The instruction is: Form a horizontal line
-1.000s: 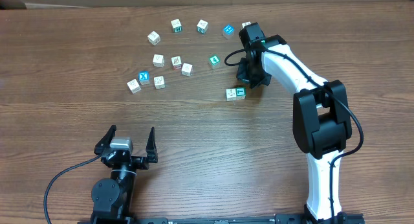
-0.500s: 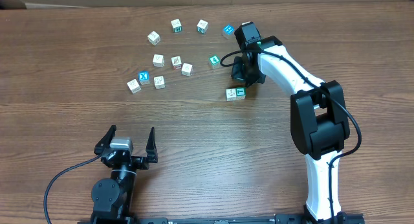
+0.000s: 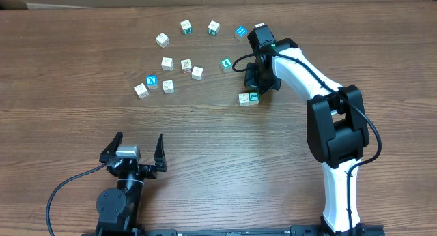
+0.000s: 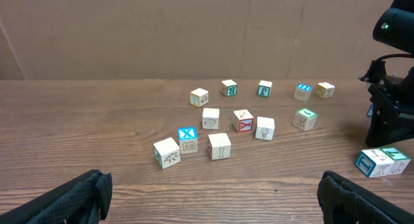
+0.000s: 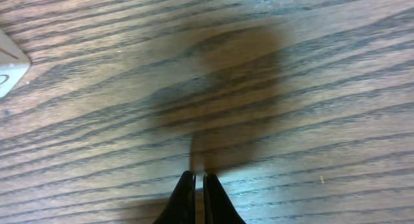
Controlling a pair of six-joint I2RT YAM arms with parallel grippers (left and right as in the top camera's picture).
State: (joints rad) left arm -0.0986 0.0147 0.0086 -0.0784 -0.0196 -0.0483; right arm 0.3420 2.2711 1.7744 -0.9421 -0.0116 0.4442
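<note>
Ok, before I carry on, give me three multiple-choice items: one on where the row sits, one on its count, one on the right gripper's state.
1. Where does the row lie?
A. close beside the right gripper, on its arm-base side
B. far to its left
C. far behind it
2. How many cubes form it?
A. one
B. two
C. four
3. The right gripper is:
A. wide open
B. shut on a cube
C. shut on nothing

Key:
1 A, the overhead view shows it just below that gripper.
2 B, two cubes touch there.
3 C, the right wrist view shows the fingers together over bare table.
</note>
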